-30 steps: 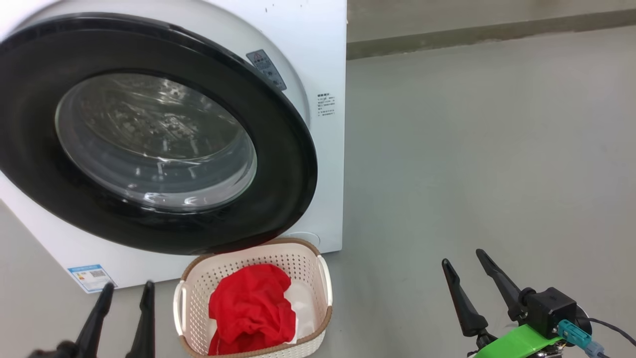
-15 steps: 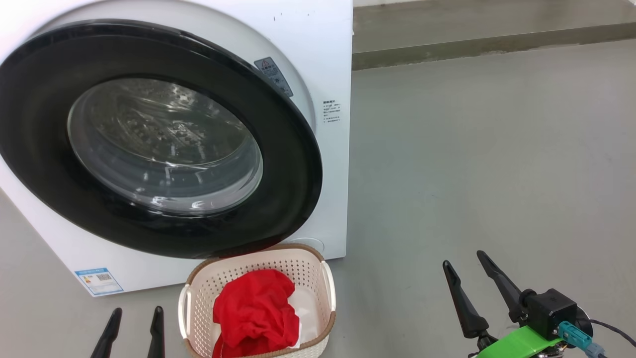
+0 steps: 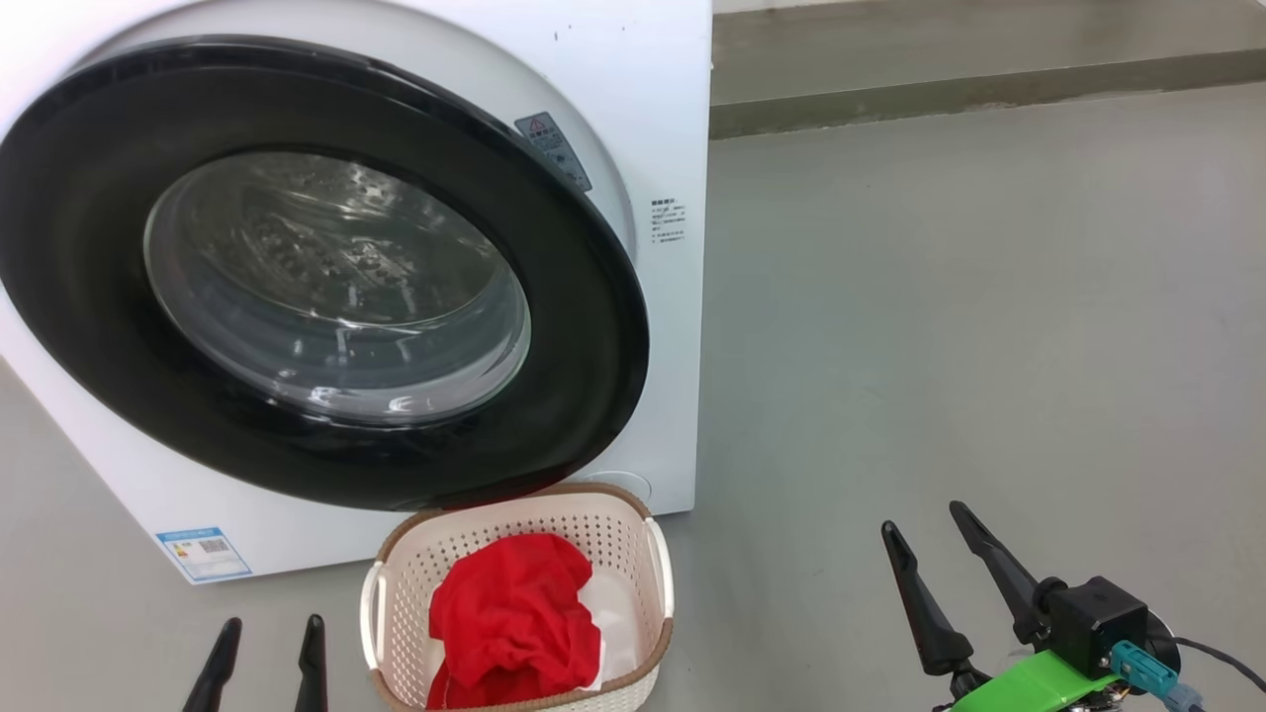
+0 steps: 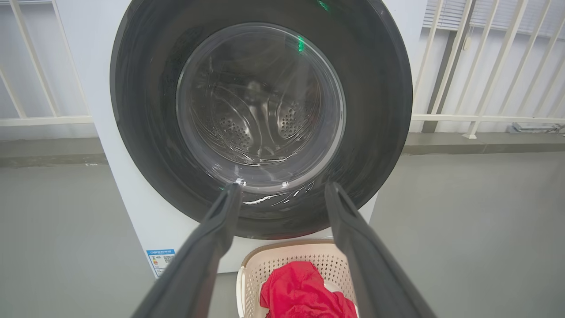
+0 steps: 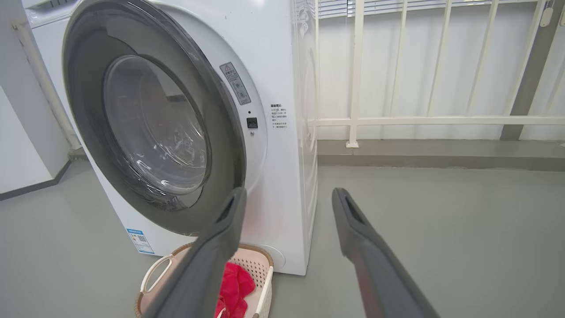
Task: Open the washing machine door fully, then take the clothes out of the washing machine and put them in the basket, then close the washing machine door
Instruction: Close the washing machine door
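The white washing machine point(image 3: 633, 99) stands at the left. Its black-rimmed door point(image 3: 579, 346) hangs slightly ajar, with the latch socket point(image 5: 252, 122) showing past its right edge. Through the glass point(image 4: 260, 97) the steel drum looks bare. The basket point(image 3: 554, 519) sits on the floor below the door and holds the red clothes point(image 3: 509, 618) with a white part. My left gripper point(image 3: 272, 633) is open, low and left of the basket. My right gripper point(image 3: 923, 522) is open over the floor at the right. Both are empty, as the left wrist view point(image 4: 282, 187) and right wrist view point(image 5: 289, 194) confirm.
A blue sticker point(image 3: 203, 552) marks the machine's lower left corner. Grey floor point(image 3: 989, 346) stretches to the right of the machine. A low kerb point(image 3: 989, 89) and white railing point(image 5: 397, 119) run behind. A white wall point(image 5: 22, 145) stands left of the machine.
The head camera has shifted a little. My left gripper has drawn back toward the bottom edge, away from the machine. The right gripper, basket and clothes have stayed put.
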Controlling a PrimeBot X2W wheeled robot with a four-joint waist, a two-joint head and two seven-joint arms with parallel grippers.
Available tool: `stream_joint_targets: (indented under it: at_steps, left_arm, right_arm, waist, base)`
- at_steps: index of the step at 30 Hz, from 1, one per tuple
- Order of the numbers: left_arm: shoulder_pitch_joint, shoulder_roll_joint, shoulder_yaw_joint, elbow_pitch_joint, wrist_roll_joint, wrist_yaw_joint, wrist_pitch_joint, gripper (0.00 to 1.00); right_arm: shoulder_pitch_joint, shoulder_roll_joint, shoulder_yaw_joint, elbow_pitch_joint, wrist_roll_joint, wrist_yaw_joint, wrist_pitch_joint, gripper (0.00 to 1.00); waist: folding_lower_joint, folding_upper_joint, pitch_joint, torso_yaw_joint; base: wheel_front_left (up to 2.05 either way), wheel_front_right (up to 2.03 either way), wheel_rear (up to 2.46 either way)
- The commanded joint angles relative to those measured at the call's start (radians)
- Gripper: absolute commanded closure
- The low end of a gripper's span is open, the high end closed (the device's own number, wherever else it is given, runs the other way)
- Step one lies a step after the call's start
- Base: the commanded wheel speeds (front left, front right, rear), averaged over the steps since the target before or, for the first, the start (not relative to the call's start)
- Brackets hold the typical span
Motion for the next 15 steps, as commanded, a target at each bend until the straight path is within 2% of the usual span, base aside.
stream_joint_targets:
  at_steps: [1, 8, 9, 10, 11, 15]
  left_arm:
    - [-0.031, 0.008, 0.037, -0.019, 0.007, -0.008, -0.012, 0.00]
    - [-0.042, -0.008, 0.045, -0.005, 0.015, -0.027, -0.012, 0.00]
    - [-0.044, -0.010, 0.044, -0.003, 0.017, -0.029, -0.012, 0.00]
    - [-0.045, -0.012, 0.042, -0.002, 0.020, -0.031, -0.012, 0.00]
    - [-0.046, -0.014, 0.040, -0.001, 0.022, -0.033, -0.012, 0.00]
    - [-0.052, -0.018, 0.038, 0.002, 0.029, -0.039, -0.012, 0.00]
  right_arm:
    - [-0.009, -0.013, 0.024, -0.023, 0.000, 0.006, -0.006, 0.00]
    - [-0.009, -0.012, 0.023, -0.027, -0.015, 0.006, -0.006, 0.00]
    - [-0.009, -0.012, 0.029, -0.025, -0.017, 0.006, -0.006, 0.59]
    - [-0.012, -0.012, 0.035, -0.022, -0.018, 0.006, -0.006, 0.87]
    - [-0.016, -0.011, 0.041, -0.019, -0.016, 0.006, -0.006, 0.99]
    - [-0.050, -0.013, 0.077, 0.005, -0.012, 0.006, -0.006, 1.00]
  waist:
    - [-0.0001, -0.0001, 0.001, 0.001]
    - [-0.0001, -0.0001, 0.008, 0.022]
    - [-0.0001, -0.0001, 0.009, 0.028]
    - [-0.0001, -0.0001, 0.011, 0.034]
    - [-0.0001, -0.0001, 0.013, 0.040]
    - [-0.0001, -0.0001, 0.024, 0.066]
  base:
    - [0.00, 0.00, 0.00]
    - [0.00, 0.00, 0.00]
    - [0.00, 0.00, 0.00]
    - [0.00, 0.00, 0.00]
    - [0.00, 0.00, 0.00]
    - [0.00, 0.00, 0.00]
